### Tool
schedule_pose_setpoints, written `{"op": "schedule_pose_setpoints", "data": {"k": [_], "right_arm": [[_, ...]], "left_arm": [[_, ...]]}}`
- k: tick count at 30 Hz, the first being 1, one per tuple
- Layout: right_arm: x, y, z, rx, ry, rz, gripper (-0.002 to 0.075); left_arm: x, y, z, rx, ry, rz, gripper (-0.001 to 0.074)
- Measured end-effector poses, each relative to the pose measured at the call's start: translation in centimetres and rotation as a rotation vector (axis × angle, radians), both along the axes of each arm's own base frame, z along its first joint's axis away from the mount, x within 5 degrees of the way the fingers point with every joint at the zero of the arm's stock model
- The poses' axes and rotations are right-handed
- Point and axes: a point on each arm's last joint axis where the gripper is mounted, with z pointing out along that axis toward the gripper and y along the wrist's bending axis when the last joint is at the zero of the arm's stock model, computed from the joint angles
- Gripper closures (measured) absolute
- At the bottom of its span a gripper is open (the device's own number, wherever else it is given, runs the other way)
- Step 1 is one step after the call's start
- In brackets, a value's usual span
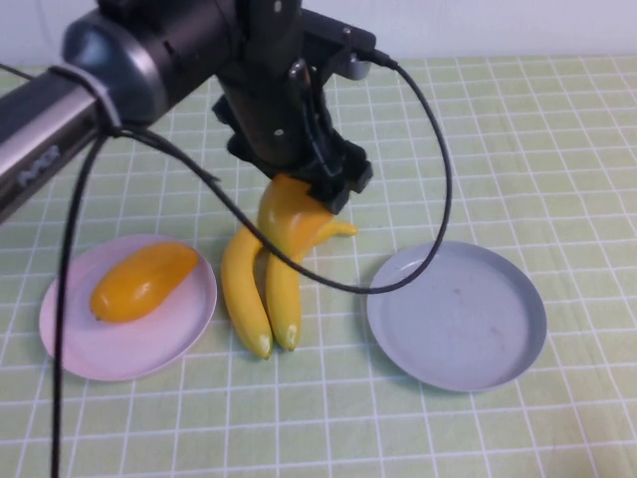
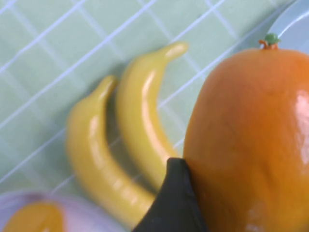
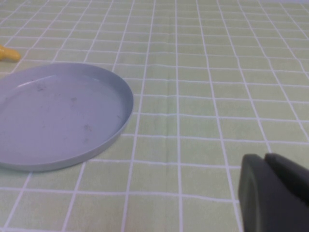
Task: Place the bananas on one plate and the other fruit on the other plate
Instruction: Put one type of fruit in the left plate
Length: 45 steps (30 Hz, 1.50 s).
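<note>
My left gripper hangs over the middle of the table, shut on a plump orange fruit with a green stem. One dark finger presses its side. Directly below lie two yellow bananas side by side on the cloth, between the plates. A second orange fruit rests on the pink plate at the left. The grey-blue plate at the right holds nothing. My right gripper sits shut, low over the cloth beside the grey-blue plate.
A green checked cloth covers the whole table. The left arm's black cable loops down across the grey-blue plate's far-left rim. One banana tip shows beyond that plate in the right wrist view.
</note>
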Motion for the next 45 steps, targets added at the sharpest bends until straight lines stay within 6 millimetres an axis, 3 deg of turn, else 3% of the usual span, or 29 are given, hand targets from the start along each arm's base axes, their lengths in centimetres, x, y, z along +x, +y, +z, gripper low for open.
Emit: {"op": "schedule_pose_setpoints", "data": {"k": [5, 10, 13, 17, 22, 30, 35, 41, 45], "right_arm": [[0.0, 0.0, 0.0, 0.000, 0.000, 0.000, 0.0741], [0.0, 0.0, 0.0, 0.000, 0.000, 0.000, 0.0741], [0.0, 0.0, 0.0, 0.000, 0.000, 0.000, 0.0741], [0.0, 0.0, 0.0, 0.000, 0.000, 0.000, 0.0741], [0.0, 0.0, 0.0, 0.000, 0.000, 0.000, 0.0741], [0.0, 0.0, 0.0, 0.000, 0.000, 0.000, 0.0741], [0.0, 0.0, 0.0, 0.000, 0.000, 0.000, 0.0741], [0.0, 0.0, 0.0, 0.001, 0.000, 0.000, 0.0741], [0.0, 0.0, 0.0, 0.001, 0.000, 0.000, 0.0741]], "left_arm": [[-3.5, 4.0, 1.0, 0.141, -0.047, 0.003, 0.0208], [-6.6, 7.5, -1.1, 0.249, 0.021, 0.035, 0.0208], [-6.7, 9.1, -3.0, 0.282, 0.080, 0.076, 0.0208], [-5.5, 10.9, -5.1, 0.276, 0.087, 0.133, 0.0208], [-3.5, 11.6, -7.4, 0.278, 0.099, 0.160, 0.0208], [-2.4, 11.2, -10.0, 0.318, 0.141, 0.136, 0.0184], [-2.2, 11.6, -9.9, 0.355, 0.114, 0.154, 0.0073], [-2.2, 11.8, -9.7, 0.367, 0.103, 0.182, 0.0066], [-2.6, 11.6, -7.8, 0.291, 0.099, 0.241, 0.0068]]}}
